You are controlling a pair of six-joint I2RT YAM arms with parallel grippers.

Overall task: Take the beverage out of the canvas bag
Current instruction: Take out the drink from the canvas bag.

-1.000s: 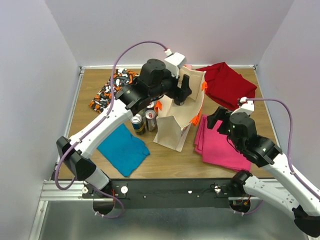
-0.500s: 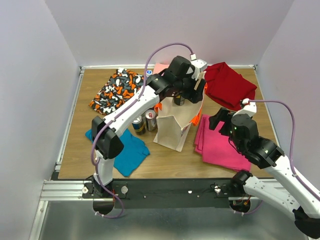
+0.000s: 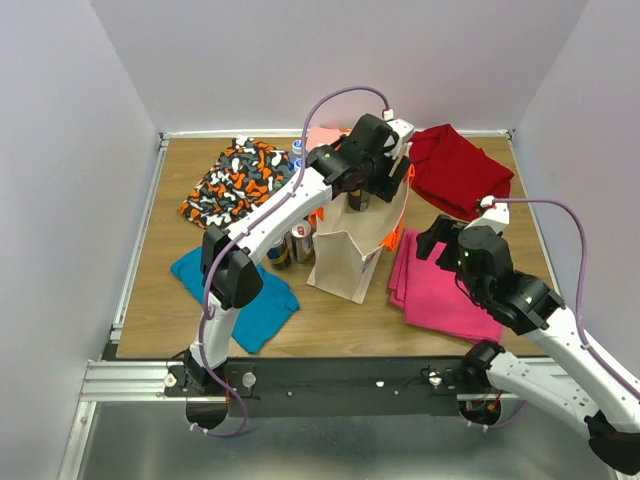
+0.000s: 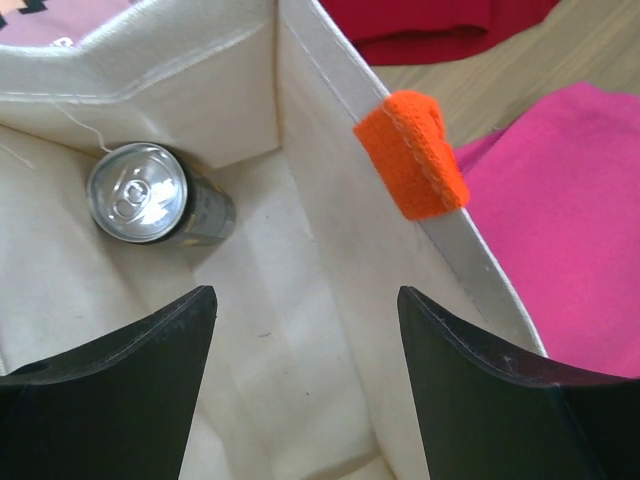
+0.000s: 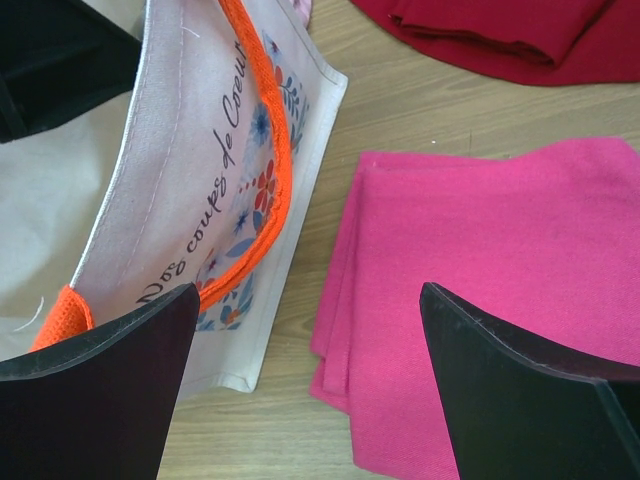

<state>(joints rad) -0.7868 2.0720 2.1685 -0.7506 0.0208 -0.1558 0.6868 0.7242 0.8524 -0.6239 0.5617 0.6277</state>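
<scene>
The beige canvas bag [image 3: 345,262] stands upright mid-table with its mouth open. Inside it, in the left wrist view, a beverage can [image 4: 150,196] with a silver top stands in the bag's far left corner; from above it shows as a dark shape [image 3: 357,200]. My left gripper [image 4: 302,302] hangs open over the bag's mouth [image 3: 383,172], nothing between its fingers, the can ahead and left of them. An orange handle [image 4: 415,155] sits on the bag's right wall. My right gripper [image 5: 308,292] is open and empty, raised beside the bag's printed side [image 5: 190,180], over the pink cloth's edge.
Two cans [image 3: 278,250] [image 3: 301,238] stand on the table left of the bag. Folded cloths lie around: blue [image 3: 240,295], pink [image 3: 440,285], red [image 3: 455,170], and an orange-black patterned one [image 3: 230,180]. The table [image 3: 170,230] is walled on three sides.
My left arm has swung round, its wrist moving back and right to hang over the bag's mouth. The bag stands much as before. The right arm has barely moved.
</scene>
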